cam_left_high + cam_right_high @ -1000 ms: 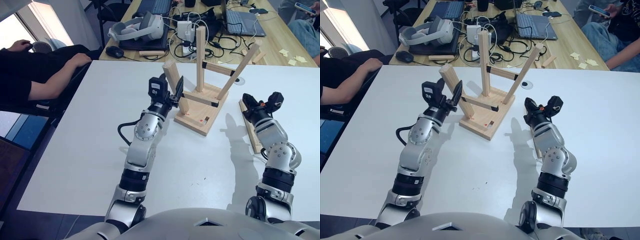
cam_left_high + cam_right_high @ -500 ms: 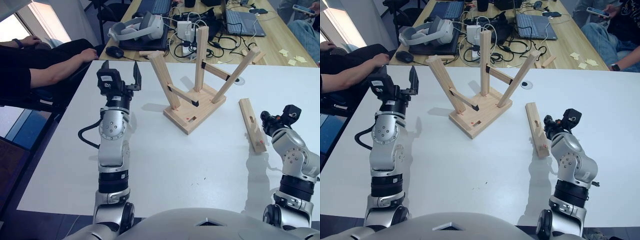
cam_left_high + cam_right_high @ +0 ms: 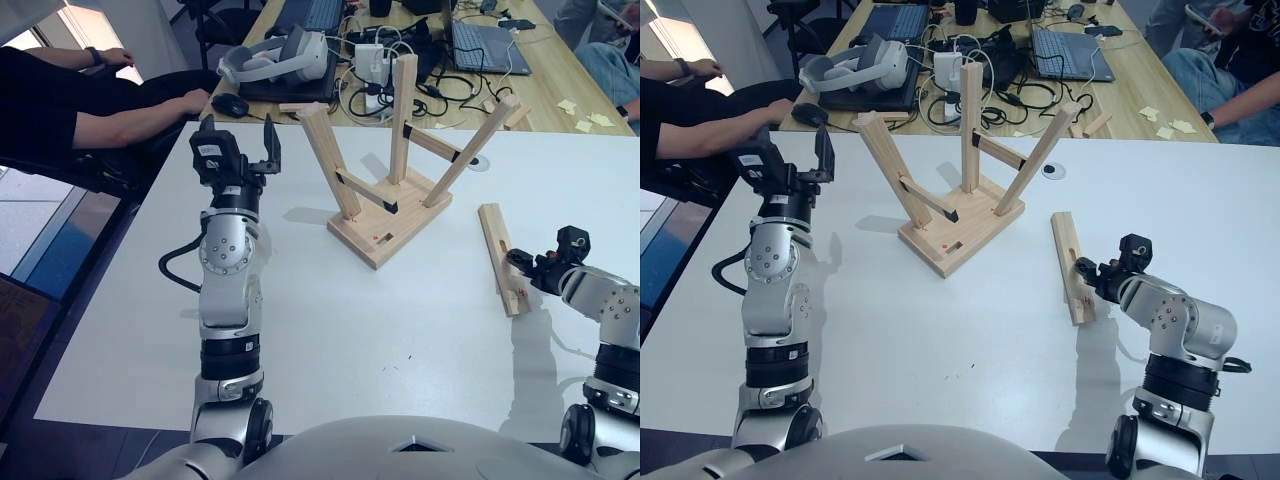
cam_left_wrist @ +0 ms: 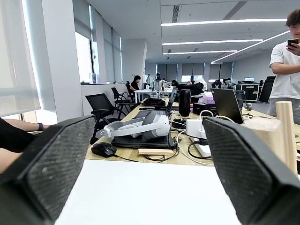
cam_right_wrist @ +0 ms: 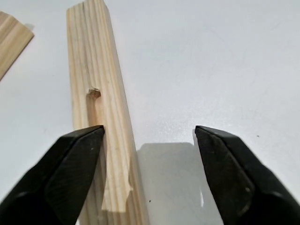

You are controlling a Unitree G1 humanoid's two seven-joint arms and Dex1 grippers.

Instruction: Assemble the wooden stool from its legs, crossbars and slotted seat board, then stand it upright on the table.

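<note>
Lying flat on the white table [image 3: 330, 330], the loose leg [image 3: 497, 245] sits directly under the right gripper [image 5: 148, 131]. Its fingers are spread wide, one seemingly over the wood, though contact is hard to judge. The left gripper [image 3: 240, 138] hangs raised and spread open too, with the upturned three-legged stool [image 3: 385, 215] just off to its right.
</note>
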